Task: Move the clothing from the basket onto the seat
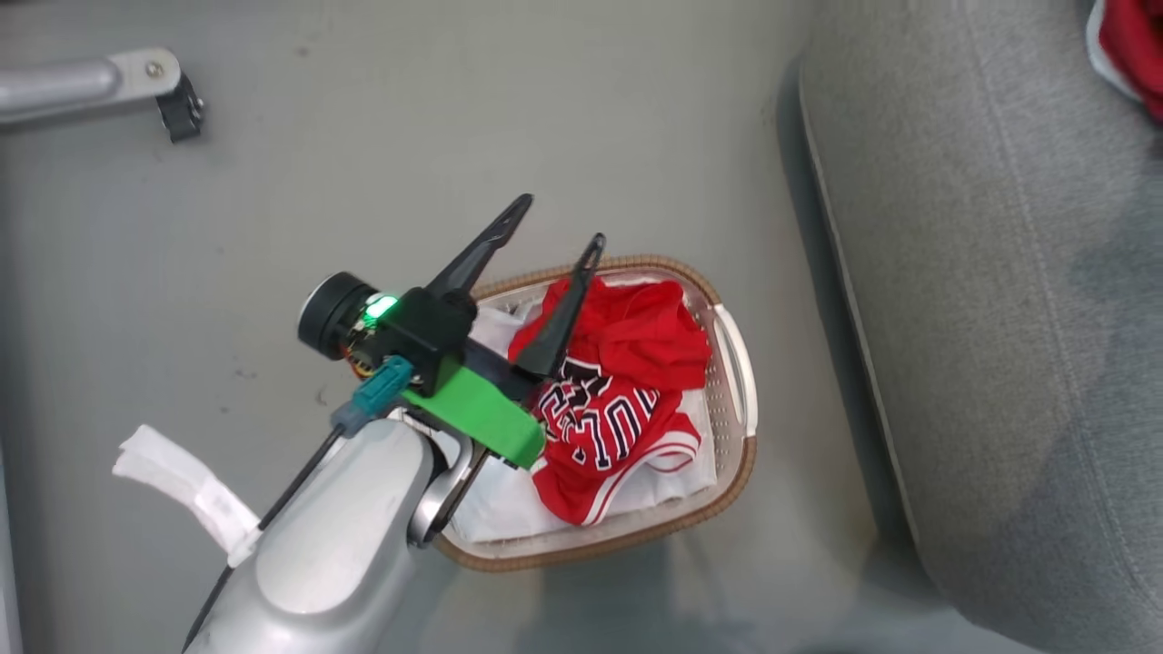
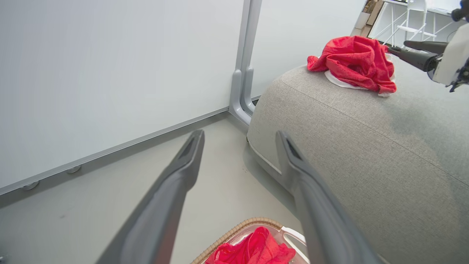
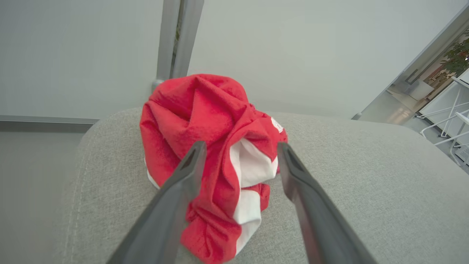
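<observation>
The left tool [image 1: 562, 218] gapes empty just over the basket [image 1: 738, 454], the jersey [image 1: 609, 418] heaped straight beneath it (clearly the nearer arm); the right tool [image 3: 242, 145] stands wide too, fingers either side of a red garment [image 3: 205, 117] lying on the seat [image 3: 366, 183], off to the basket's right

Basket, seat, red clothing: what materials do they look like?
Basket: likely moulded cream plastic, perforated walls, slight gloss; brown rim looks woven, rattan or imitation unclear.
Seat: light-grey woven upholstery, matte, visible weave and stitched seams.
Jersey in the basket and red garment on the seat: soft crumpling fabric, probably synthetic sports mesh, with white trim.
</observation>
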`<state>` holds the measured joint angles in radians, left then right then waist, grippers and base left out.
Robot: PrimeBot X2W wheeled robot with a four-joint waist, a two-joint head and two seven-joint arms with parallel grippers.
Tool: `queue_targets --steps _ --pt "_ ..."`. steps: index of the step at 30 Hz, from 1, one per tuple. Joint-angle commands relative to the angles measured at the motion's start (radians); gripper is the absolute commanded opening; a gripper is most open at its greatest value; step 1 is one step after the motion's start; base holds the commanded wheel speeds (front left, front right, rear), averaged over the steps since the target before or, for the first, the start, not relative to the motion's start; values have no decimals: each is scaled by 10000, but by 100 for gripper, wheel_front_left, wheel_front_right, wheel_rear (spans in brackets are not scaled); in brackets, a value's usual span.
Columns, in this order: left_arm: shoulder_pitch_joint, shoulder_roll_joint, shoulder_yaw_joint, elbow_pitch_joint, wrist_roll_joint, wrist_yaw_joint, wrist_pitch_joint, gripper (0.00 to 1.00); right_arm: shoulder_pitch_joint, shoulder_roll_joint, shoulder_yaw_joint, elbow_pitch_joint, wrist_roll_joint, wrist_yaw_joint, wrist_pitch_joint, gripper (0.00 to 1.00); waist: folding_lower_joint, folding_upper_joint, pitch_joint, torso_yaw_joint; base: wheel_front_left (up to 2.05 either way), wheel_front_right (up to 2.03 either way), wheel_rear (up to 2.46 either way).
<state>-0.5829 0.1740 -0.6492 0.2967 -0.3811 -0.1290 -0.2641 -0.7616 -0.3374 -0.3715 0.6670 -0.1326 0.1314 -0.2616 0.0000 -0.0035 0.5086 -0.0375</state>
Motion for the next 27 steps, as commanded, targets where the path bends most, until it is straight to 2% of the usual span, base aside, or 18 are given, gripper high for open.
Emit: queue_targets --steps 1,6,12,20,27 --pt "255 -11 224 -4 -49 -28 -7 100 150 -70 185 -87 128 -14 -49 100 0 35 -847 -41 0 0 0" --pt "845 -177 1068 -41 29 -28 -7 100 25 25 925 -109 429 -14 -50 100 0 35 -1726 90 0 0 0" --pt "1741 -489 2442 95 211 -17 -6 100 130 532 1952 -376 848 -14 -49 100 0 35 -2738 506 0 0 0" --pt "3064 -871 4439 45 527 26 -7 100 1403 1640 2947 -1395 1612 -14 -49 100 0 35 -3697 1170 0 0 0" --pt "4365 -1090 5943 -120 703 22 -7 100 3093 2632 3543 -1911 2387 -14 -50 100 0 35 -4283 1355 0 0 0"
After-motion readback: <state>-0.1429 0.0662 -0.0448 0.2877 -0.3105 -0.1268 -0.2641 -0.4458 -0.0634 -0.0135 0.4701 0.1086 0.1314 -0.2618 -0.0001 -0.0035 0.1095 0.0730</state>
